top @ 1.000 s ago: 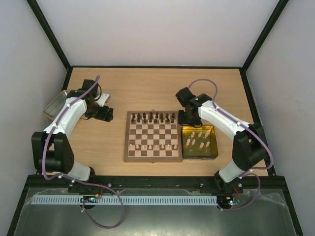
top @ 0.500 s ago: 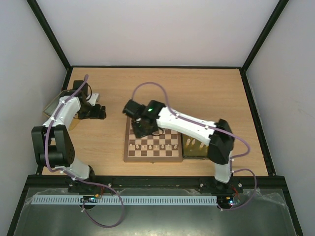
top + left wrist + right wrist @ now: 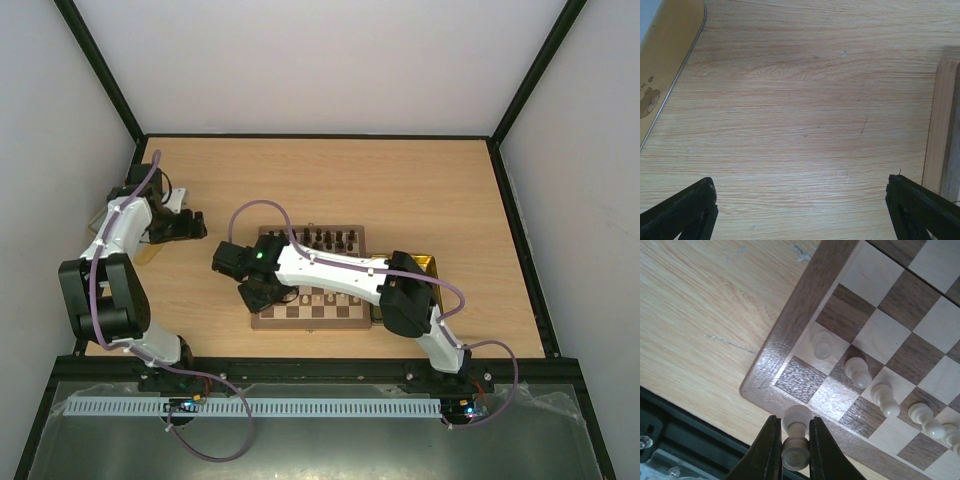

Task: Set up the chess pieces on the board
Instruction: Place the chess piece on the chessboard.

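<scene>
The board [image 3: 312,312] lies mid-table, partly hidden by my right arm. Dark pieces [image 3: 331,238] line its far rows and cream pawns [image 3: 330,297] stand in its near part. My right gripper [image 3: 262,292] reaches across to the board's near-left corner. In the right wrist view it [image 3: 792,440] is shut on a cream piece [image 3: 796,437], held over the board's brown border [image 3: 785,335] beside the empty corner square. Several cream pawns [image 3: 857,371] stand one row in. My left gripper [image 3: 193,225] is open and empty over bare table [image 3: 802,210], left of the board.
A yellow tray [image 3: 425,262] sits right of the board, mostly hidden by my right arm. Another shallow tray [image 3: 100,218] lies at the far left; its edge shows in the left wrist view [image 3: 665,60]. A wooden strip [image 3: 940,125] runs along that view's right side.
My right arm has swung from the yellow tray across the board to its near-left corner, carrying a cream piece. My left arm has drawn back to the left.
</scene>
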Motion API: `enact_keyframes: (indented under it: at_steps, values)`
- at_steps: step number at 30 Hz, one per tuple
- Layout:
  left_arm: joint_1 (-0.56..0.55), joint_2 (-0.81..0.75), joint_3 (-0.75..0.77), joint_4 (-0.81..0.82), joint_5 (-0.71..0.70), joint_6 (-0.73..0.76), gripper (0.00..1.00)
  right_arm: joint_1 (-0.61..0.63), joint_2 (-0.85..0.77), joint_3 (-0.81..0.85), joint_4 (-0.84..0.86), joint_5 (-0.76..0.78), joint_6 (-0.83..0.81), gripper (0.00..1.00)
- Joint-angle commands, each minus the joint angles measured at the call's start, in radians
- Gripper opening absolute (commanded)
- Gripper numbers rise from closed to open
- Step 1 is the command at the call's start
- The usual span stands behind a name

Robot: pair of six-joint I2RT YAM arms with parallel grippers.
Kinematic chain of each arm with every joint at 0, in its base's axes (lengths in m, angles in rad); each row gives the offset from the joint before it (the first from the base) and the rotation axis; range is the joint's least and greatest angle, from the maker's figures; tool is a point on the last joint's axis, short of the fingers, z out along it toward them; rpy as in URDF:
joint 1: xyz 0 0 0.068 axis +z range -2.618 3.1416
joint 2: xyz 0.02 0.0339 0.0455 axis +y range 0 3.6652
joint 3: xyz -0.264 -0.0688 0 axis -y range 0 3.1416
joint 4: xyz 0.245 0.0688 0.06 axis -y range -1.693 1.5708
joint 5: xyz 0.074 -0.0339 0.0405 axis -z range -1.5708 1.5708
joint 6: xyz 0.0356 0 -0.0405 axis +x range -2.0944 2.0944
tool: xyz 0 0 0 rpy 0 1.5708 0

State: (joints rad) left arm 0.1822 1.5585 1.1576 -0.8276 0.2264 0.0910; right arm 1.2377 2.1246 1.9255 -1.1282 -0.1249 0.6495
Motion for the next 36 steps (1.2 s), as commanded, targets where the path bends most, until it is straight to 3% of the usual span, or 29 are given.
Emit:
enact_keyframes:
  at_steps: [1,11,27,36]
  values:
    - [0.008,-0.048,-0.021,0.002,0.025,-0.012,0.92,-0.004,0.010,-0.047,0.030,0.013,-0.001,0.06]
    - [0.014,-0.093,-0.041,0.010,0.033,-0.010,0.96,-0.015,0.027,-0.101,0.126,0.001,0.028,0.06]
    - [0.019,-0.097,-0.042,0.010,0.037,-0.010,0.98,-0.030,0.062,-0.106,0.131,-0.014,0.019,0.06]
    - [0.020,-0.085,-0.041,0.010,0.044,-0.010,0.98,-0.038,0.058,-0.114,0.136,-0.030,0.016,0.19]
